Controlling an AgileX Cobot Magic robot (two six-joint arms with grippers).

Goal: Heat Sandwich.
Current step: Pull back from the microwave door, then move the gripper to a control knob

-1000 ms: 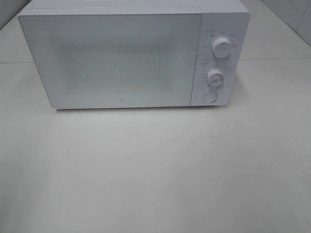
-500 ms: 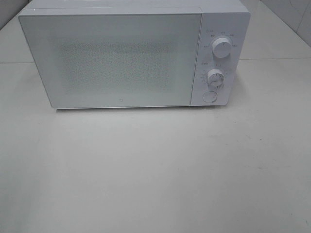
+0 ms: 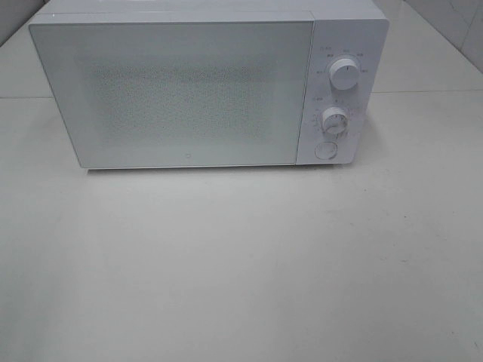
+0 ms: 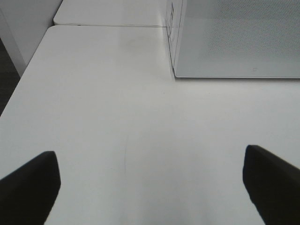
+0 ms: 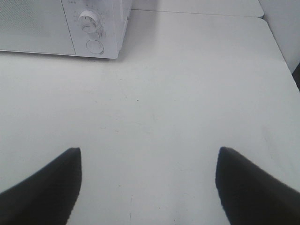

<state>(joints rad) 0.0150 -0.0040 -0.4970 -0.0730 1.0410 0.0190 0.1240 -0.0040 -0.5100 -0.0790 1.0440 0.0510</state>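
1. Exterior high: microwave (image 3: 211,87) stands shut on the bench (image 3: 241,264); the sandwich and both hands are out of view.
2. Left wrist: left hand (image 4: 150,185) is wide open and empty, with the microwave's left corner ahead; no sandwich.
3. Right wrist: right hand (image 5: 149,183) is open and empty; the round button (image 5: 95,46) lies ahead, so the right arm is nearer it.

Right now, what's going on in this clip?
A white microwave stands shut on the pale table, and nothing is being handled. The left gripper and right gripper each hang over bare table in front of it, jaws wide apart and holding nothing. No sandwich shows in any view, and what is inside the microwave cannot be seen.
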